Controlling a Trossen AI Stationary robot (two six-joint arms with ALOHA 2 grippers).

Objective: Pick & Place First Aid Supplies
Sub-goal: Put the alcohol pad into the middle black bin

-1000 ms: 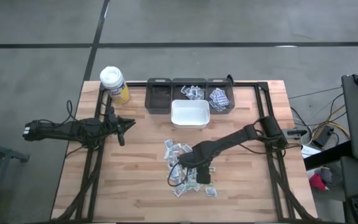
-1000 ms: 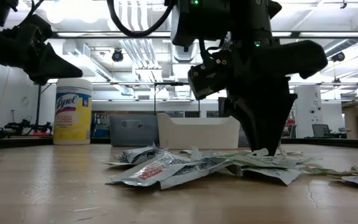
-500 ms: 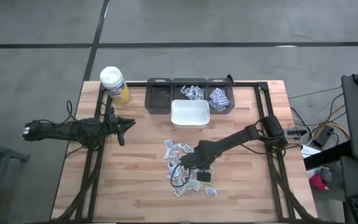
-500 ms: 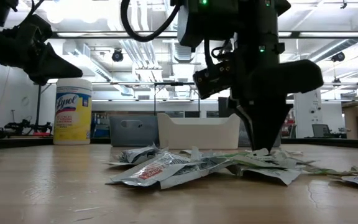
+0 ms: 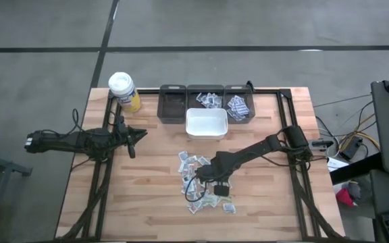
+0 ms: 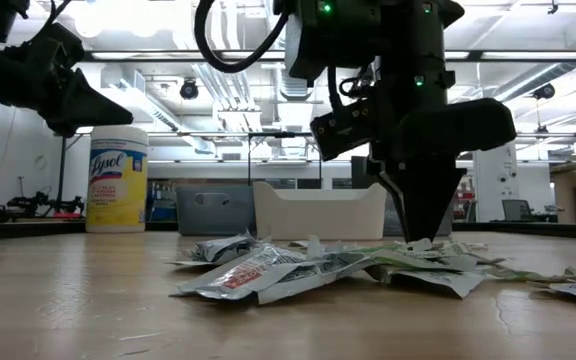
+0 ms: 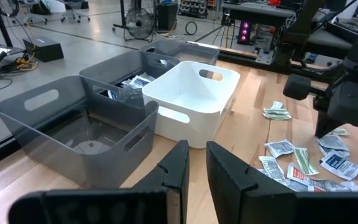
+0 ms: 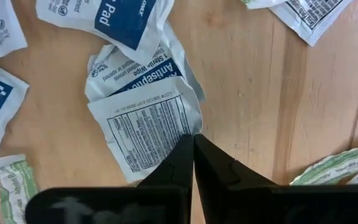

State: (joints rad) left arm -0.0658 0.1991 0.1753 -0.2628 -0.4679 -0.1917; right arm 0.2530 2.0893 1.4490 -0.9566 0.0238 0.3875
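Note:
The first aid supplies (image 5: pixel 200 182) lie as a loose heap of small flat packets on the wooden table (image 5: pixel 147 202), seen edge-on in the low view (image 6: pixel 298 268). My right gripper (image 5: pixel 219 190) points straight down into the heap's right side (image 6: pixel 423 238). It is shut at the edge of a white packet with black print (image 8: pixel 145 134). My left gripper (image 5: pixel 142 135) hovers at the table's left side, clear of everything. Its fingers (image 7: pixel 196 152) are a narrow gap apart, with nothing between them. My right gripper comes from above, pointing down, and its fingertips meet on the right edge (image 8: pixel 194 124) of the black-printed white packet. The hold is a pinch at the fingers' free ends. The packet lies flat on the table, partly over a blue-printed one (image 8: pixel 135 78).
A white bin (image 5: pixel 206 112) stands just beyond the heap. Behind it, a row of three grey bins (image 5: pixel 173 89) lines the far edge, two of them holding packets (image 5: pixel 238 106). A yellow bottle with a white lid (image 5: pixel 123 91) stands at the far left corner.
My right gripper has stayed over the heap's right side and shut: its fingers, partly open a second ago, now come together to a point on the packets. The packets have kept their places.

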